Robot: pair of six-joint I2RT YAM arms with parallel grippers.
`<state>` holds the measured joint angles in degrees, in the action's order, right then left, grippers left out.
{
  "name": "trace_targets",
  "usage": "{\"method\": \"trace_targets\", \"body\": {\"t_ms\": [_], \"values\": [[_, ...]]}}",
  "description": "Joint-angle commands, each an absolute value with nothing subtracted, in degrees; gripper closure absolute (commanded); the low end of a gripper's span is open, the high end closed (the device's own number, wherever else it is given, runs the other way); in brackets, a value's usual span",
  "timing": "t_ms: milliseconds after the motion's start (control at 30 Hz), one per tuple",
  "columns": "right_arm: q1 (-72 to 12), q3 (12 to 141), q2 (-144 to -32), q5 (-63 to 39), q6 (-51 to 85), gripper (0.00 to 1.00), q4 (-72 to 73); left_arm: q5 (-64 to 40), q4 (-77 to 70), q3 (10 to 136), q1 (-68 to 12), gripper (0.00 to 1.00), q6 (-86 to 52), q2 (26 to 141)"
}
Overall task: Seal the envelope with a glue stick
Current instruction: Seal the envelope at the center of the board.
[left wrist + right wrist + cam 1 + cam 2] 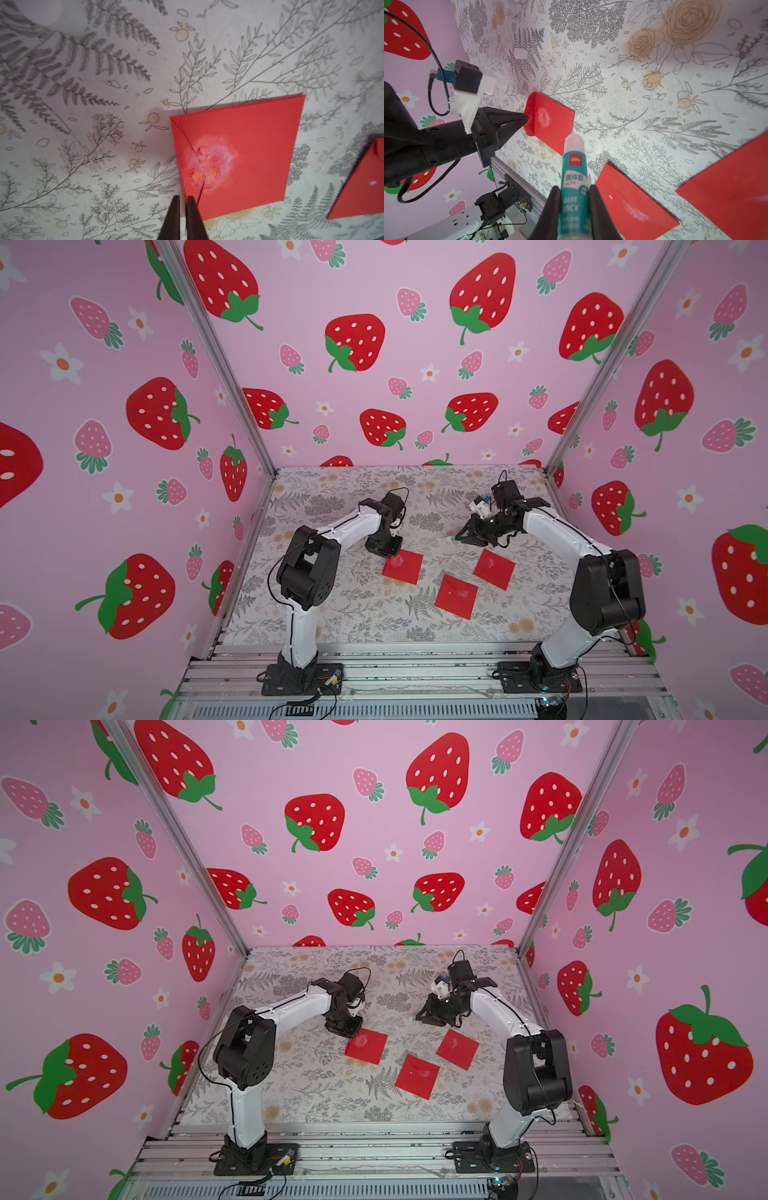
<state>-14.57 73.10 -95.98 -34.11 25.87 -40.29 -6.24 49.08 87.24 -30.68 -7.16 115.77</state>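
Glue stick (572, 176) over open mat (654, 128)

Beyond the three red envelopes (456, 596) (flat obstacles), the far tabletop (432, 489) stands open.

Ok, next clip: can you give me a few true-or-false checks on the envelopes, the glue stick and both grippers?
1. Three red envelopes lie on the table. True.
2. The right gripper holds the glue stick. True.
3. The glue stick's tip presses on an envelope. False: it is over bare table, off all three.
4. The left gripper gapes wide, far from any envelope. False: it is closed on the edge of the leftmost envelope.
5. The leftmost envelope bears a whitish smear. True.
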Motion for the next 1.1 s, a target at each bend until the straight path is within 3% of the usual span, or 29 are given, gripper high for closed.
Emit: {"method": "trace_targets", "body": {"t_ms": [0,500,1067], "values": [[-14.2,74.2,-95.2,-34.3,25.4,1.0,-41.5,-7.0,50.0,89.5,-31.8,0.88,-7.9,117.4],[-14.4,74.0,-94.4,-33.8,25.1,1.0,-42.6,-6.6,50.6,90.7,-34.0,0.72,-8.7,116.8],[-14.4,76.2,-94.9,-32.7,24.2,1.0,-44.6,-11.0,50.9,89.4,-31.3,0.78,-7.9,113.2]]}}
